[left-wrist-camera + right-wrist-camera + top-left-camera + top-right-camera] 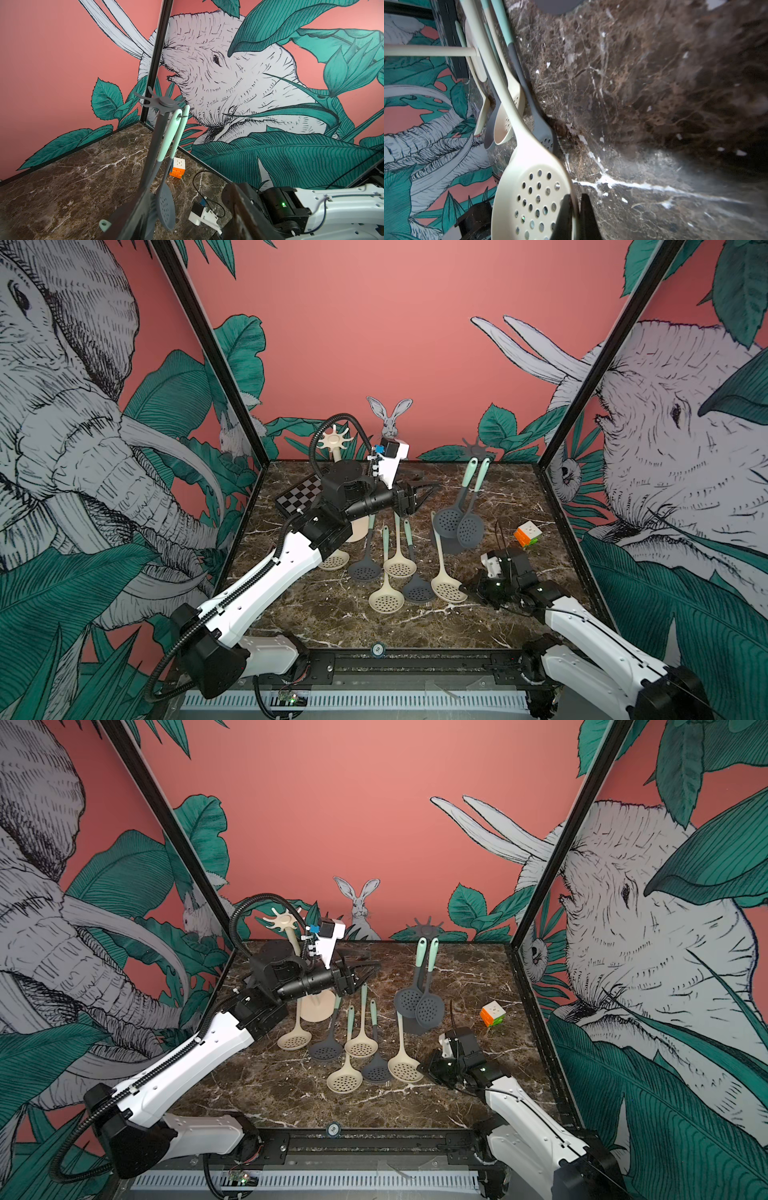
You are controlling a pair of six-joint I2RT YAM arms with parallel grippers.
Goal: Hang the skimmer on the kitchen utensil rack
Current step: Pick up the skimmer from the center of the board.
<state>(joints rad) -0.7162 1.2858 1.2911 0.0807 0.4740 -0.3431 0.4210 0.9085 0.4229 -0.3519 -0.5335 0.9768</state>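
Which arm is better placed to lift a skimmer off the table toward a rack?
Right: the right gripper is shut on a cream skimmer's rim; the left gripper hangs open in the air, holding nothing.

skimmer [448, 588]: cream | table [332, 622]: brown marble, wht veins | cube [527, 533]: orange/wht | chessboard [301, 493]: blk/wht checks

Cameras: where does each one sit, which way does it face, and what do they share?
Both top views: high in front, looking down toward the back wall across the table; left gripper and right gripper show.
Left wrist: on the left arm, facing the grey rack and cube; its own fingers and the right arm show.
Right wrist: on the right arm, low along the table; its fingers pinch the cream skimmer.
Shared: top views and left wrist both show grey rack and cube.
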